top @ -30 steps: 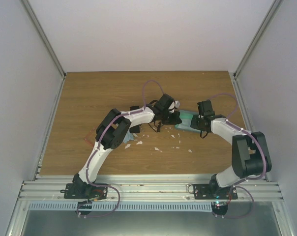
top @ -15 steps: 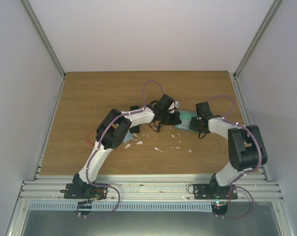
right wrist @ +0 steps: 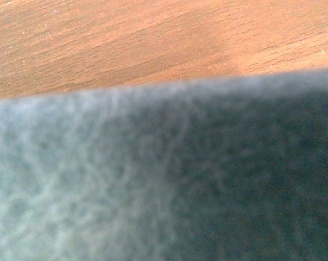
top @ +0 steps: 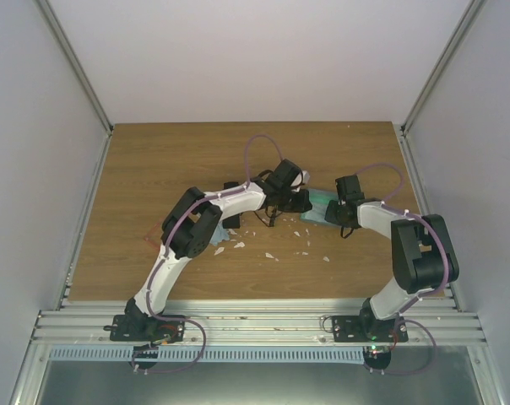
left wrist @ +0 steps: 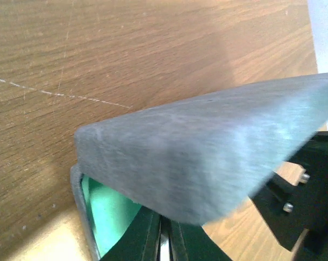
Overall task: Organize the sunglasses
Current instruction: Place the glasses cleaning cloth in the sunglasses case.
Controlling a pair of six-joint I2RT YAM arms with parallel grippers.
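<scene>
A grey hard case (top: pixel 317 207) with a green lining lies between my two grippers at mid-table. In the left wrist view its lid (left wrist: pixel 218 141) stands raised over the green inside (left wrist: pixel 107 209). My left gripper (left wrist: pixel 165 246) is at the case's open mouth under the lid, its dark fingers pressed together with only a thin slit between them. It shows from above (top: pixel 294 201) at the case's left end. My right gripper (top: pixel 336 212) is at the case's right end. The grey lid (right wrist: pixel 164 179) fills the right wrist view and hides its fingers. Thin black wire shapes (top: pixel 266 217), possibly the sunglasses, lie below the left gripper.
A black oblong case (top: pixel 231 187) lies behind the left forearm, with a light blue thing (top: pixel 230 223) beside the elbow. Small white scraps (top: pixel 270 255) are scattered on the wooden table (top: pixel 154 169). Grey walls close in both sides.
The right arm's elbow has swung inward and its gripper has come down slightly at the case. The left arm has barely moved.
</scene>
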